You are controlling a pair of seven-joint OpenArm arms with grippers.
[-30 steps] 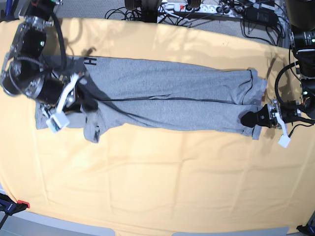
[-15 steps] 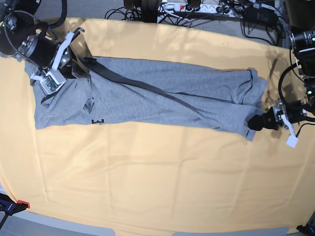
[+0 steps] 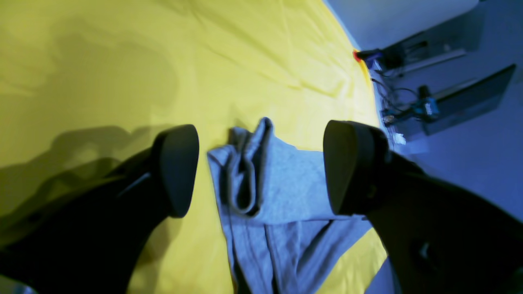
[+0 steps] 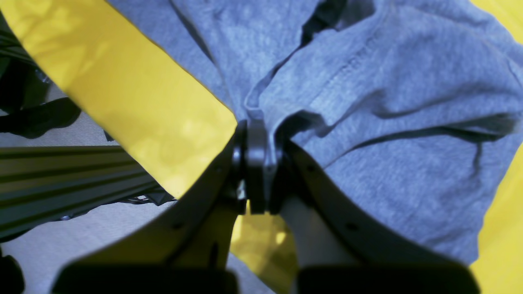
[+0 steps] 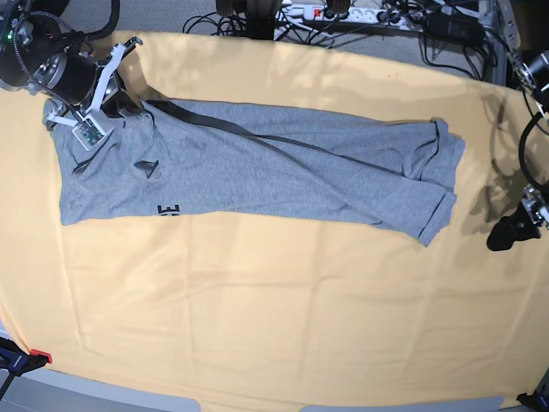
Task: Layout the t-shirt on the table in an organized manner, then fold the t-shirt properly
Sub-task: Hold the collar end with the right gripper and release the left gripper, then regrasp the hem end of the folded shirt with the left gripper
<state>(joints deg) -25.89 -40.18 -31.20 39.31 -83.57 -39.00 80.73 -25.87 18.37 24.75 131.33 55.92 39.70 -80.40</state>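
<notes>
The heather-grey t-shirt (image 5: 283, 167) lies stretched across the back half of the table (image 5: 257, 326), with a bit of black lettering (image 5: 169, 209) at its front left. My right gripper (image 5: 129, 105) is at the back left. In the right wrist view it (image 4: 257, 139) is shut on a fold of the shirt's edge (image 4: 388, 122). My left gripper (image 5: 504, 233) is open and empty, to the right of the shirt and apart from it. In the left wrist view its fingers (image 3: 175, 171) stand wide, with the shirt's corner (image 3: 286, 228) seen between them.
A power strip and cables (image 5: 343, 13) run along the table's back edge. A red clamp (image 5: 39, 356) sits at the front left corner. Equipment (image 3: 449, 106) stands beyond the table edge in the left wrist view.
My right gripper has pulled the shirt's edge up toward the back left, opening the shirt out. My left gripper has lifted and drawn back to the right.
</notes>
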